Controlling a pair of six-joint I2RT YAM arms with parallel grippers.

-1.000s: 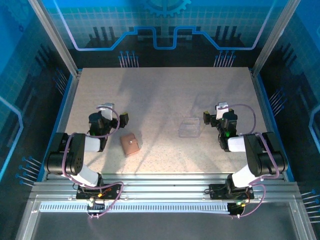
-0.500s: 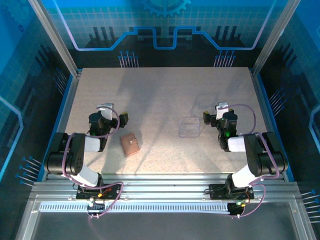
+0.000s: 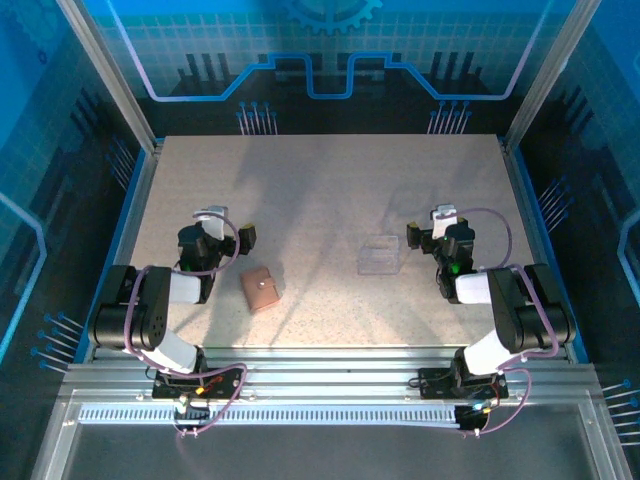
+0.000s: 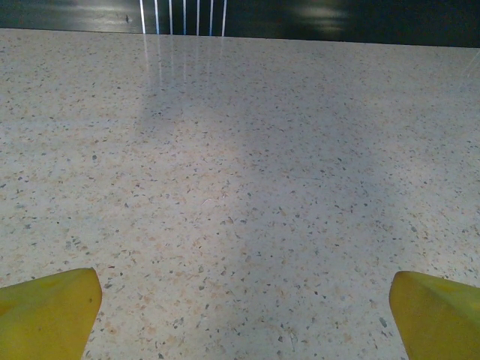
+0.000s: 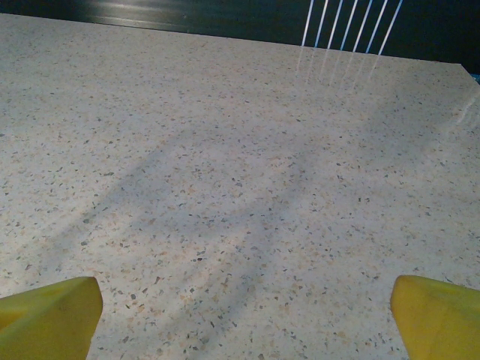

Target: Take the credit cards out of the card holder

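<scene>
A small tan-brown leather-like folding card holder (image 3: 261, 289) was seen lying flat and folded shut on the near left part of a speckled beige stone-patterned worktop (image 3: 320, 180). Its outer face was turned up, with a tiny pale snap dot showing near its middle. Its inside was hidden by the fold. It was slightly turned, so that its edges were not square with the worktop's edges.

The left hand (image 3: 222, 232) was held low over the worktop, just to the left of the card holder and a little farther from the bases, and no contact with the card holder was made. In the left wrist view its two yellow fingertips (image 4: 46, 311) were seen at opposite lower corners, set wide apart, with nothing but bare worktop between them.

A small clear plastic box (image 3: 379, 255) was placed to the right of the middle, well apart from the card holder. The right hand (image 3: 430, 235) was held just to the right of this box, without touching it. In the right wrist view its yellow fingertips (image 5: 46, 315) were likewise spread wide apart, and nothing was gripped between them. Soft shadows of the arms were cast across the worktop.
</scene>
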